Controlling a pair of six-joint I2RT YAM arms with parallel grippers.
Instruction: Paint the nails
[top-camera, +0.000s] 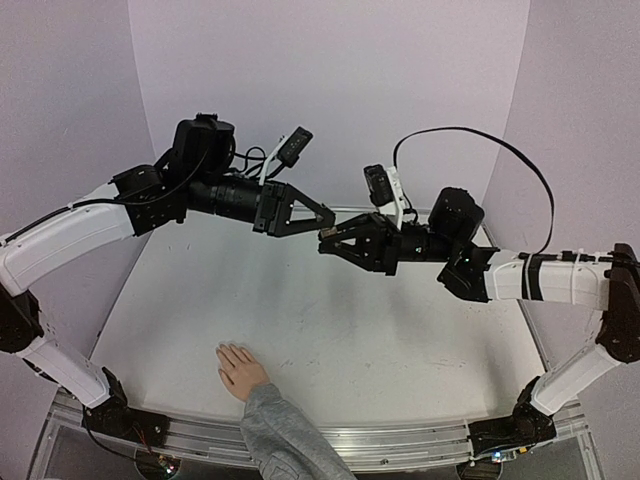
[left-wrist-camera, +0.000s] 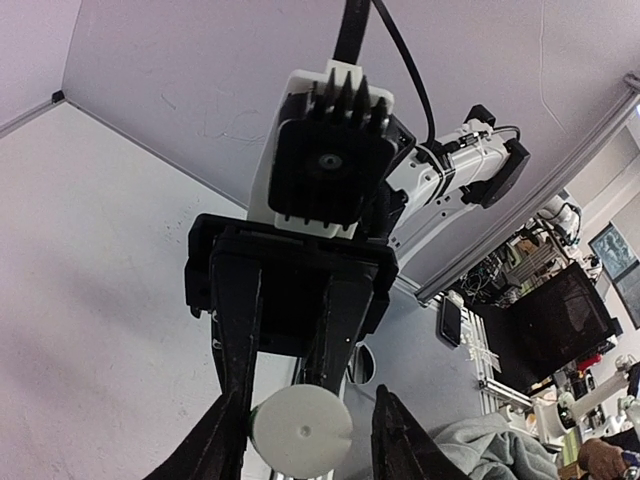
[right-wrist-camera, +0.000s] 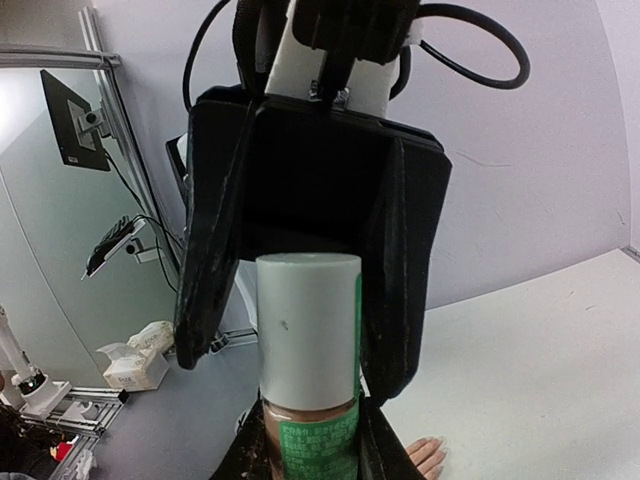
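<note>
Right gripper pinches a bottle; left gripper narrowly straddles its cap (one side gapped); white table, lilac walls.

White table, mannequin hand lying near edge

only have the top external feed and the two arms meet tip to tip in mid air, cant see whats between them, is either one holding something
observer: yes, the right wrist view shows the right gripper shut on a small bottle with a green label.
operator: and the left one
observer: the left gripper has its jaws either side of the bottle's pale cap; the left wrist view shows a gap on one side.
operator: what colour is the polish
observer: brownish, showing just below the cap in the right wrist view.
</note>
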